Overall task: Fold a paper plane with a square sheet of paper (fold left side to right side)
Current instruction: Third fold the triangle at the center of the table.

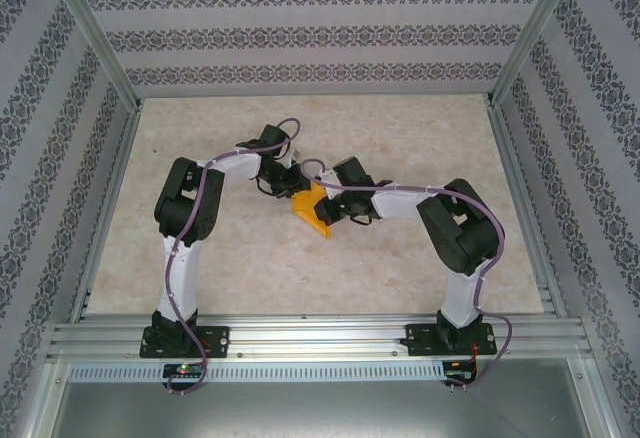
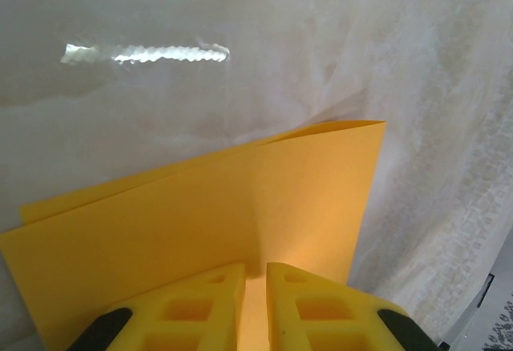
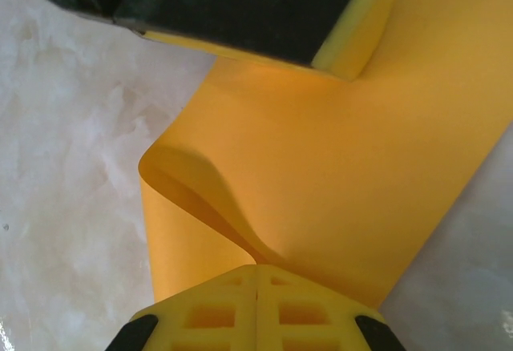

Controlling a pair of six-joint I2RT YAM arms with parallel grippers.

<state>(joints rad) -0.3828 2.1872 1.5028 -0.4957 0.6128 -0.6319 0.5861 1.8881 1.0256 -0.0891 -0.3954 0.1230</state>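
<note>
The square sheet of paper (image 1: 313, 211), bright orange, lies mid-table, bent over on itself into two loose layers. In the left wrist view the sheet of paper (image 2: 240, 207) shows its upper layer lying over the lower one, their far edges a little offset. My left gripper (image 2: 255, 277) rests on top of it, its yellow jaws a narrow gap apart with paper showing through the gap. My right gripper (image 3: 256, 269) is shut on the paper (image 3: 345, 167), where a curled loop of the sheet runs into its fingertips. The left gripper (image 3: 240, 6) sits on the far part of the sheet.
The pale marbled table (image 1: 300, 128) spreads around the paper. Patterned walls and aluminium posts (image 1: 95, 38) close the sides and back, and a rail (image 1: 320, 333) carries both arm bases at the near edge. The two grippers (image 1: 288, 186) (image 1: 337, 208) meet close together at the paper.
</note>
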